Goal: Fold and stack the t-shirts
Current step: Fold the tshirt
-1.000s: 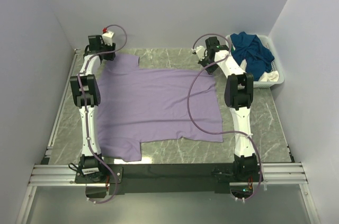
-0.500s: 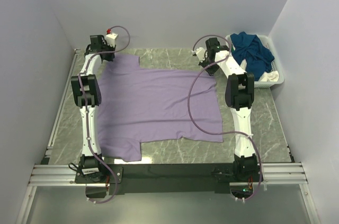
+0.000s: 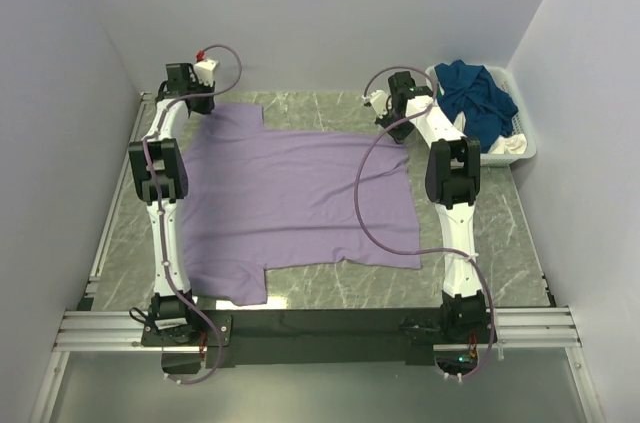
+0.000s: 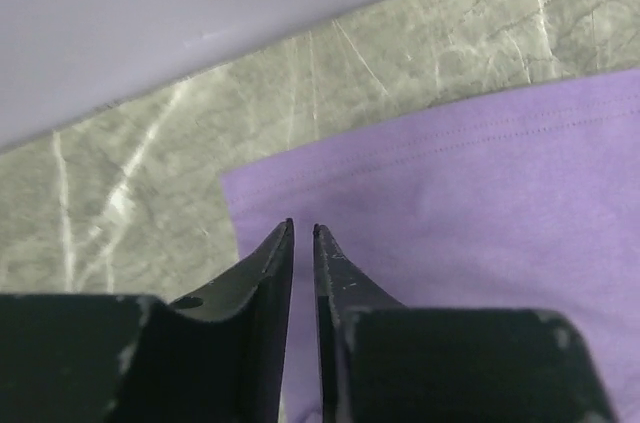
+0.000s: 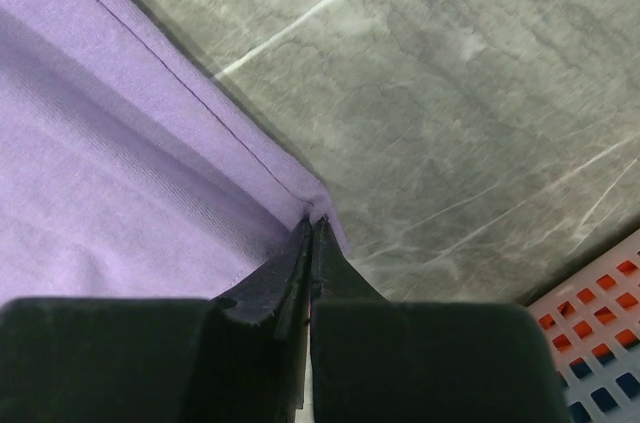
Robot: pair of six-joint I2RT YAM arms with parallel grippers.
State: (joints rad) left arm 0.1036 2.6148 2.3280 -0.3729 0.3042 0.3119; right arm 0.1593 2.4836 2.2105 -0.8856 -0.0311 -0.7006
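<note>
Grey-green marble-pattern table (image 3: 520, 233), white-veined, closed in by pale walls on three sides.

Lilac t-shirt (image 3: 290, 193) spread flat across the middle of the table, single layer, not yet folded. Sleeves pointing to the far-left and near-left, straight hem along the right side. A few shallow creases only.

Left arm (image 3: 160, 173) stretched along the shirt's left edge, wrist at the far-left sleeve. Right arm (image 3: 452, 173) stretched along the right edge, wrist at the far-right hem corner. Purple cable looping from each arm, the right one lying across the cloth.

White slatted basket (image 3: 530, 151) at the far-right corner of the table, just beside the right wrist. Dark teal t-shirt (image 3: 478, 93) heaped inside and spilling over the rim. White t-shirt (image 3: 510, 146) showing beneath it at the near side of the basket.

Left gripper (image 4: 302, 230) tipped down over the corner of the far-left sleeve, close to the stitched hem. Fingertips parted by a thin slit, no cloth seen between them. Contact with the fabric not determinable from the wrist view.

Right gripper (image 5: 313, 223) pressed together, pinching the very corner of the lilac t-shirt's hem. Cloth puckered into a small ridge right at the fingertips, bare table just beyond
</note>
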